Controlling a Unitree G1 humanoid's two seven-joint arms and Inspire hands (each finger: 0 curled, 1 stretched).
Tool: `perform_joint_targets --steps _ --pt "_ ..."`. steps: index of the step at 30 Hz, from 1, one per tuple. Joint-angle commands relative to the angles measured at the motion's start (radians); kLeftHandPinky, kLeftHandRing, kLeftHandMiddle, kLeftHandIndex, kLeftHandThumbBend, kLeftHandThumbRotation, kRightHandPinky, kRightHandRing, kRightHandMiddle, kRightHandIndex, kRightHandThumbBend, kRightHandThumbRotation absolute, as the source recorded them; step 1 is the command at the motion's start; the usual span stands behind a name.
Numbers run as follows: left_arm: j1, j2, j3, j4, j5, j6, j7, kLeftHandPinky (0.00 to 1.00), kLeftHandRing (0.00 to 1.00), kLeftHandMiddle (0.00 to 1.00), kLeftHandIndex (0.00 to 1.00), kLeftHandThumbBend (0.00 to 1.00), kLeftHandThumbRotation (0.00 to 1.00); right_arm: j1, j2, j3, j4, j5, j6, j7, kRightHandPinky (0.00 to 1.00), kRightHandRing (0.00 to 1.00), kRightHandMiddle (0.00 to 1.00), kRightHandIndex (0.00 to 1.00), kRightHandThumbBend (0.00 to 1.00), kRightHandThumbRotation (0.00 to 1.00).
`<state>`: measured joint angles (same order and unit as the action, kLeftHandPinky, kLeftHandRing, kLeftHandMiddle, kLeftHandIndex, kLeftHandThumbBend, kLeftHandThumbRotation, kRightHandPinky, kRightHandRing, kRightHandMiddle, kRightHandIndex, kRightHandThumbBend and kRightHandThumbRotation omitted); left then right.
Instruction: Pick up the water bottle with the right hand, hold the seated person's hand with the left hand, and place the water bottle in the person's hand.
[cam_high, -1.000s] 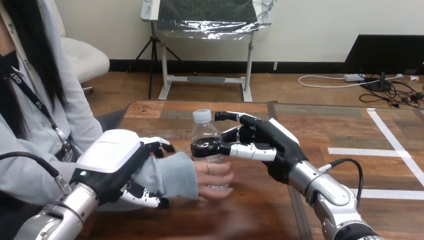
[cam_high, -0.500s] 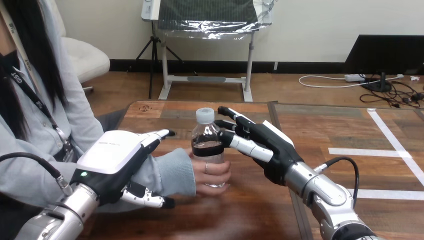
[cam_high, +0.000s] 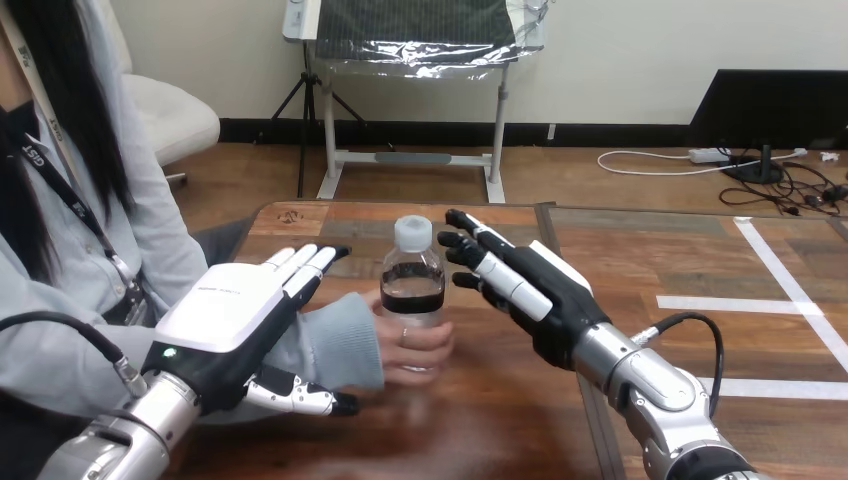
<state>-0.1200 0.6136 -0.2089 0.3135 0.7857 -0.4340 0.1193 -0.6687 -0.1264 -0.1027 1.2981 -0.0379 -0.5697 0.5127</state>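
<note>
Wooden table (cam_high: 500, 420) with white tape lines (cam_high: 740, 303)

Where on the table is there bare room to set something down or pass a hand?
Bare: the table right of the right hand, across the tape lines; the far strip behind the water bottle; the near patch between the person's hand and the right forearm. Crowded: centre-left, where left hand, person's hand, water bottle and right hand bunch together.

The right hand (cam_high: 540, 290) uncurled off the water bottle (cam_high: 412, 280), leaving it in the person's hand (cam_high: 415, 345) at centre frame; the left hand (cam_high: 235, 315) straightened its fingers.
</note>
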Motion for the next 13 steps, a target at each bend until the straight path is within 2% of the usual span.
perform_joint_targets --steps 1,9,12,13 --pt "-0.021 -0.006 -0.007 -0.006 -0.002 0.002 0.030 0.91 0.99 1.00 1.00 1.00 0.58 -0.051 -0.026 -0.010 -0.028 0.010 -0.033 -0.012 0.94 0.97 0.96 1.00 1.00 0.81" --pt "0.001 -0.014 -0.010 0.012 -0.018 -0.026 0.076 0.93 1.00 1.00 1.00 1.00 0.59 -0.043 -0.032 -0.021 -0.028 0.025 -0.032 -0.001 0.94 0.97 0.95 1.00 1.00 0.82" --pt "0.016 -0.018 -0.009 -0.007 -0.026 -0.012 0.062 0.94 1.00 1.00 1.00 1.00 0.60 -0.040 -0.035 -0.022 -0.029 0.026 -0.028 -0.008 0.94 0.97 0.96 1.00 1.00 0.82" --pt "0.017 -0.022 -0.008 0.004 -0.032 -0.030 0.082 0.94 1.00 1.00 1.00 1.00 0.61 -0.038 -0.035 -0.027 -0.029 0.033 -0.029 -0.001 0.94 0.97 0.96 1.00 1.00 0.82"
